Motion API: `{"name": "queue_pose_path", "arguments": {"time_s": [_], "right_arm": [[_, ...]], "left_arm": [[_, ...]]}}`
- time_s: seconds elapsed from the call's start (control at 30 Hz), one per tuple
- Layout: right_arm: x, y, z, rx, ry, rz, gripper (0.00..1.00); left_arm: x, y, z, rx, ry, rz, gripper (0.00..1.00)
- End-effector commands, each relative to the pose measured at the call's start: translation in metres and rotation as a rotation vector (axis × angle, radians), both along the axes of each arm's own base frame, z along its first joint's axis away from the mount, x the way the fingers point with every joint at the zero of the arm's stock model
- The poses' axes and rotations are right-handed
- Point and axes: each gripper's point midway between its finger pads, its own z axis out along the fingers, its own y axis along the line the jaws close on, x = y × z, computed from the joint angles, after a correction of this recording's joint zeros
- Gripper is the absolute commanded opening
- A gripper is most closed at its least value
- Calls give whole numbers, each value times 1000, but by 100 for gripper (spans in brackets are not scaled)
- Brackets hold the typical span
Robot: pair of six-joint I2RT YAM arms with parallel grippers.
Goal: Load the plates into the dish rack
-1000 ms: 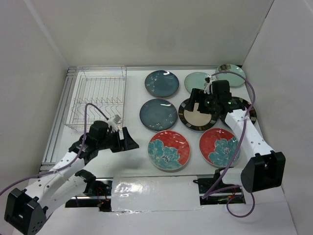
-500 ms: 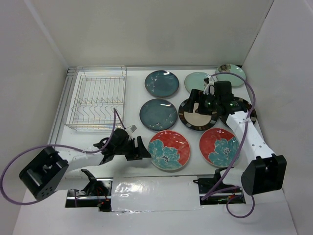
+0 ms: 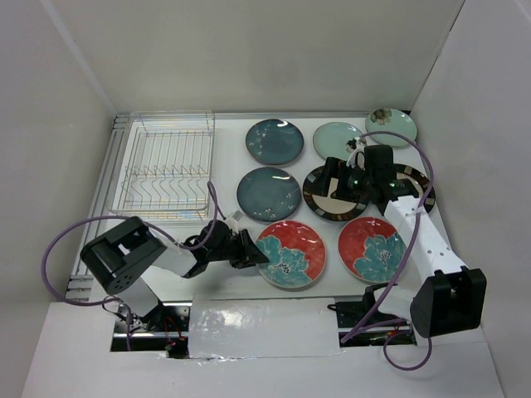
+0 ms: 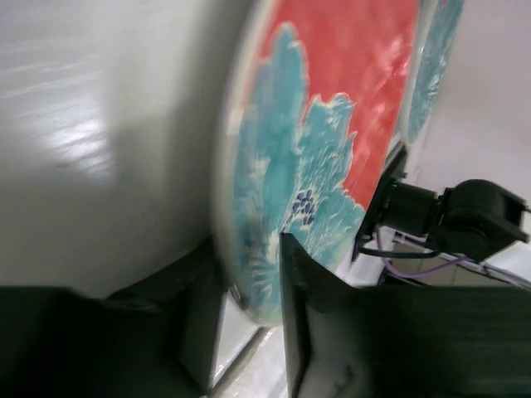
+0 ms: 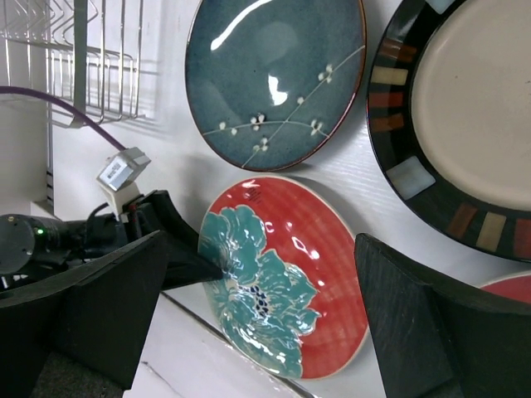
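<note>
The near-left red plate (image 3: pixel 290 254) with a teal flower lies flat on the table. My left gripper (image 3: pixel 254 253) reaches low from the left and is closing on its left rim; in the left wrist view that red plate (image 4: pixel 332 149) sits between the two fingers of the left gripper (image 4: pixel 249 290), one above and one below. My right gripper (image 3: pixel 338 189) hovers open over a cream, dark-rimmed plate (image 3: pixel 319 201), holding nothing. The right wrist view looks down on the red plate (image 5: pixel 290 282) between the wide fingers of the right gripper (image 5: pixel 265 307). The wire dish rack (image 3: pixel 166 170) holds no plates.
Two dark teal plates (image 3: pixel 275 141) (image 3: pixel 269 194), two pale mint plates (image 3: pixel 336 139) (image 3: pixel 391 127), a second red plate (image 3: pixel 372 249) and a second dark-rimmed plate (image 3: pixel 415 184) under the right arm lie on the table. White walls close in on the left, right and back.
My left arm swung right and down to the red plate's left rim, and its jaws narrowed onto it. The right gripper shifted slightly and stayed open.
</note>
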Motion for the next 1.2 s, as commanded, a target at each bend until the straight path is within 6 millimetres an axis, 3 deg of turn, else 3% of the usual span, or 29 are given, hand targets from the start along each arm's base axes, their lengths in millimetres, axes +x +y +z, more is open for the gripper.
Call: {"name": "queue_pose_path", "arguments": {"time_s": [0.0, 0.1, 0.2, 0.33, 0.37, 0.43, 0.47, 0.57, 0.6, 0.63, 0.7, 0.73, 0.8, 0.83, 0.97, 1.03, 1.07, 1.13, 1.17], "right_arm": [[4, 0, 18, 25, -87, -7, 99], [3, -5, 19, 18, -97, -26, 99], [0, -6, 15, 11, -87, -33, 99], [-3, -9, 20, -6, -103, -30, 99], [-5, -11, 17, -16, -88, -39, 99], [-3, -15, 25, -43, -117, -46, 99], [-5, -16, 23, -45, -102, -46, 99], [-3, -21, 24, -61, -108, -59, 99], [-2, -21, 29, -65, -125, -55, 99], [-3, -21, 28, -67, -116, -54, 99], [-4, -20, 28, -61, -116, -47, 99], [-4, -18, 32, -54, -124, -40, 99], [-4, -17, 33, -48, -124, -33, 99], [-5, -16, 33, -48, -128, -21, 99], [-4, -14, 35, -41, -128, -13, 99], [-4, -14, 35, -41, -128, -13, 99], [-4, -14, 35, -41, -128, -13, 99], [-5, -11, 35, -40, -128, -2, 99], [-5, -9, 37, -32, -136, 6, 99]], "left_arm": [[1, 0, -7, -1, 7, 34, 40], [-3, 1, -6, 5, 5, 34, 25], [-3, 6, -3, 24, 8, 52, 0], [1, 14, 24, 41, -44, 88, 0], [6, 15, 50, 20, -120, 89, 0], [15, 28, 65, 128, -165, 123, 0], [18, 33, 90, 120, -222, 140, 0], [33, 54, 134, 202, -310, 177, 0], [39, 62, 153, 209, -347, 204, 0], [51, 66, 188, 208, -407, 246, 0], [54, 85, 207, 300, -458, 249, 0], [66, 95, 244, 301, -529, 310, 0], [73, 117, 261, 402, -590, 332, 0], [88, 136, 283, 441, -630, 416, 0], [121, 196, 314, 586, -723, 551, 0], [138, 221, 324, 648, -773, 591, 0], [148, 246, 328, 674, -772, 644, 0], [162, 269, 333, 713, -796, 670, 0], [168, 292, 348, 721, -834, 732, 0]]}}
